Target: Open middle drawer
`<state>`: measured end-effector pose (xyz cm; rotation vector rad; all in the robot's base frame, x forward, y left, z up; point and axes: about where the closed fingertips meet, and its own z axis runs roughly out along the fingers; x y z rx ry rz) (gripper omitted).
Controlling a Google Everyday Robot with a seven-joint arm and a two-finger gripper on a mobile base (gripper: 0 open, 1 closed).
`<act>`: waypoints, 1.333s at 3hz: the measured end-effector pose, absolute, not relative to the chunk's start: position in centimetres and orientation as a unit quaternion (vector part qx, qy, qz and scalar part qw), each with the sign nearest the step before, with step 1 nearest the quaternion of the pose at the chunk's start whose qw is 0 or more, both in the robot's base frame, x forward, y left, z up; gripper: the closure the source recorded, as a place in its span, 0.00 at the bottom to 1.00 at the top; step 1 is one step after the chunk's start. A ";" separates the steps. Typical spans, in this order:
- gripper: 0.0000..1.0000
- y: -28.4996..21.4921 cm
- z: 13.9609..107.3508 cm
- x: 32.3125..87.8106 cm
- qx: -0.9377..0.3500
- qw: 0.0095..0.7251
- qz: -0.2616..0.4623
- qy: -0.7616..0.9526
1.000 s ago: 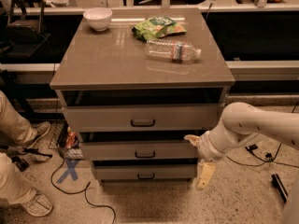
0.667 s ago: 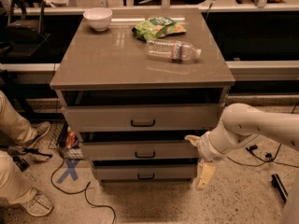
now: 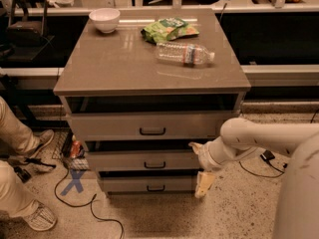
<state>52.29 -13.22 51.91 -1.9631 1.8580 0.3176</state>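
Note:
The cabinet (image 3: 149,63) has three grey-taupe drawers stacked under its top. The middle drawer (image 3: 124,161) has a small black bar handle (image 3: 152,165) at its centre, and its front stands slightly forward with a dark gap above it. My gripper (image 3: 199,165) is at the right end of the middle drawer front, well right of the handle. Its fingers are spread, one finger (image 3: 195,146) by the drawer's upper right corner and the other (image 3: 203,184) hanging down beside the bottom drawer. It holds nothing.
The top drawer (image 3: 109,126) and the bottom drawer (image 3: 124,184) also stand slightly out. On the top lie a white bowl (image 3: 104,20), a green bag (image 3: 168,30) and a plastic bottle (image 3: 184,53). A person's legs (image 3: 15,178) and cables (image 3: 94,208) are at the left.

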 end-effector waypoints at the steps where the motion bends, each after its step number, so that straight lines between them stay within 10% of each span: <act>1: 0.00 -11.9 49.6 54.3 -0.700 0.203 0.110 0.676; 4: 0.00 -8.6 45.8 58.5 -0.695 0.187 0.120 0.684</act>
